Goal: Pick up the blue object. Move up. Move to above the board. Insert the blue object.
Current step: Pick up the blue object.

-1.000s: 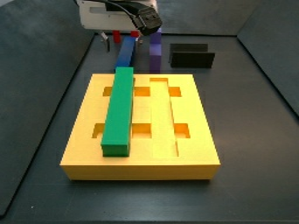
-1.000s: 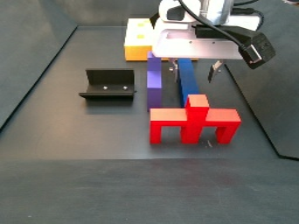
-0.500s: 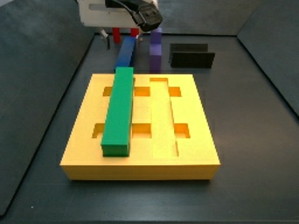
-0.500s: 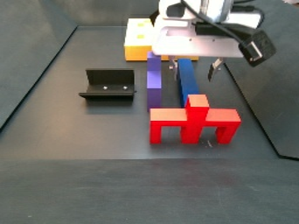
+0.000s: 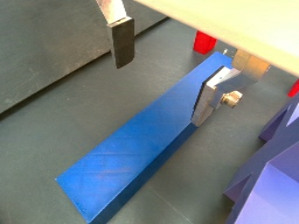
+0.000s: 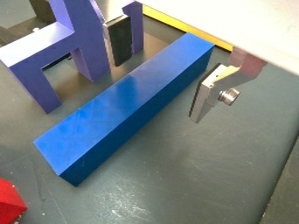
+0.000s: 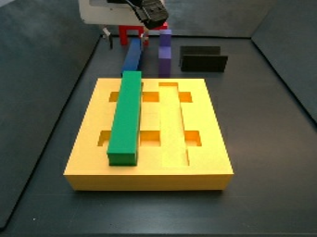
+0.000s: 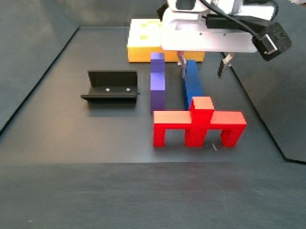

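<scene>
The blue object [image 8: 191,80] lies flat on the dark floor between a purple bar [image 8: 158,82] and the side wall; it also shows in both wrist views [image 5: 140,149] [image 6: 122,109] and in a side view [image 7: 130,58]. The gripper [image 8: 201,60] hangs open and empty above the blue object, one finger [image 6: 121,39] on each long side [image 5: 212,96], both clear of it. The gripper [image 5: 167,72] [image 6: 163,68] is at the far end of the floor in a side view [image 7: 139,22]. The yellow board [image 7: 155,139] lies beyond the bar's end and carries a green bar [image 7: 126,116].
A red forked piece [image 8: 198,123] stands at the blue object's other end. The purple bar [image 7: 164,56] [image 6: 70,39] lies close beside it. The dark fixture [image 8: 110,86] [image 7: 203,59] stands past the purple bar. Enclosure walls surround the floor.
The gripper has risen straight up over the blue object, still open. The blue object and the other pieces have not moved.
</scene>
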Robot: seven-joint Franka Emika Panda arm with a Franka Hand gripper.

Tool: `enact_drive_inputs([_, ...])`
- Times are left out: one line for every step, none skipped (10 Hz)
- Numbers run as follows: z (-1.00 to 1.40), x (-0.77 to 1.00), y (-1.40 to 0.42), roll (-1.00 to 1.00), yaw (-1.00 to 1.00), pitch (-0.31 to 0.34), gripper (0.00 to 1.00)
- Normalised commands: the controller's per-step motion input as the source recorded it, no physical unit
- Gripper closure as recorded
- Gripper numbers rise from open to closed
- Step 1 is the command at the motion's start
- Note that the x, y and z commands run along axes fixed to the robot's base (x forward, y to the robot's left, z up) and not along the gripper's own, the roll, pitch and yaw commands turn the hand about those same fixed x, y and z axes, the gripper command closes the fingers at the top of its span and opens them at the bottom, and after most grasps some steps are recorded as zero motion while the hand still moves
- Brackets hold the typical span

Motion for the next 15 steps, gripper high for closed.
enact_drive_inputs([-0.12, 0.0, 0.0, 0.0, -0.08, -0.027, 0.0])
enact_drive_inputs([-0.1, 0.17, 0.0, 0.0, -0.04, -0.029, 0.0])
enact_drive_inputs([-0.11, 0.17, 0.0, 0.0, -0.04, -0.027, 0.0])
enact_drive_inputs([-0.11, 0.04, 0.0, 0.0, -0.04, -0.034, 0.0])
enact_drive_inputs([-0.16, 0.01, 0.0, -0.02, -0.03, -0.063, 0.0])
enact_drive_inputs([-0.22, 0.01, 0.0, -0.02, -0.01, -0.083, 0.0])
enact_drive_inputs([-0.09, 0.0, -0.21, 0.0, 0.0, -0.09, 0.0])
enact_drive_inputs([-0.12, 0.02, -0.35, 0.06, 0.0, -0.099, 0.0])
enact_drive_inputs([-0.26, 0.09, -0.13, 0.03, 0.0, -0.069, 0.0])
enact_drive_inputs([-0.34, 0.0, 0.03, 0.01, -0.04, -0.086, 0.0])
enact_drive_inputs([-0.34, 0.0, 0.13, 0.04, -0.03, -0.093, 0.0])
enact_drive_inputs([-0.26, 0.0, 0.0, 0.06, -0.03, -0.066, 0.0])
enact_drive_inputs([-0.04, 0.0, -0.05, 0.05, -0.05, -0.004, 0.0])
enact_drive_inputs([0.0, 0.05, -0.09, 0.06, -0.05, 0.0, 0.0])
enact_drive_inputs([0.17, 0.08, -0.11, 0.05, -0.06, 0.011, 0.0])
